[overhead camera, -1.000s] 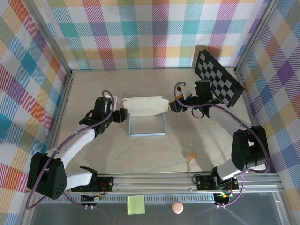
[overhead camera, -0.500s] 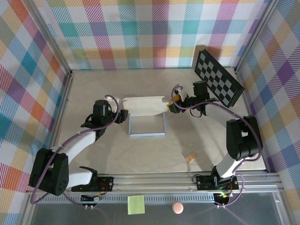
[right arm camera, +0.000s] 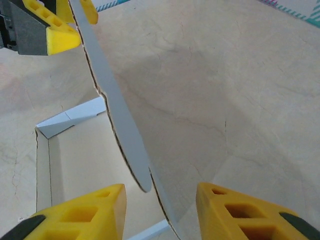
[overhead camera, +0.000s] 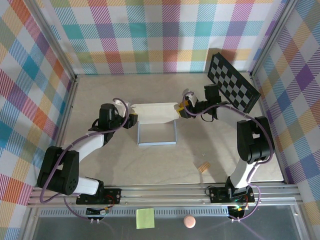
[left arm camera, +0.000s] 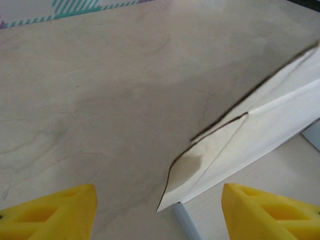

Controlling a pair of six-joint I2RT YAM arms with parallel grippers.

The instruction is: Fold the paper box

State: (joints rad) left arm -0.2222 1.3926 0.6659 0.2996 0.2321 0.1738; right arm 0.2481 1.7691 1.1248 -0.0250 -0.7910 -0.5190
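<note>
1. The paper box (overhead camera: pixel 156 134) sits around the middle of the table (overhead camera: pixel 115 165), right between the two arms. The tray part lies flat with low walls, open on top.
2. Its big lid panel stands up off the far edge of the tray. It looks pale cream from above, and the right wrist cam sees it nearly edge-on.
3. The left gripper (overhead camera: pixel 132 121) is at the left end of that lid. On its wrist cam the yellow fingers (left arm camera: pixel 55 212) are spread wide, and the small side flap's corner pokes in between them without touching either one. So it's released, not holding anything.
4. The right gripper (overhead camera: pixel 179 112) is at the right end of the lid. On its wrist cam the fingers (right arm camera: pixel 240 210) sit either side of the thin lid edge, with a visible gap on both sides. That claw is loose around the paper, not clamped on it.
5. Other stuff:
   - A checkerboard panel (overhead camera: pixel 233 82) leans in the far right corner.
   - A small tan bit (overhead camera: pixel 203 167) lies on the table, near and right of the box.
   - A sticky note (overhead camera: pixel 145 218) and a pink ball (overhead camera: pixel 189 221) are down past the near rail.
</note>
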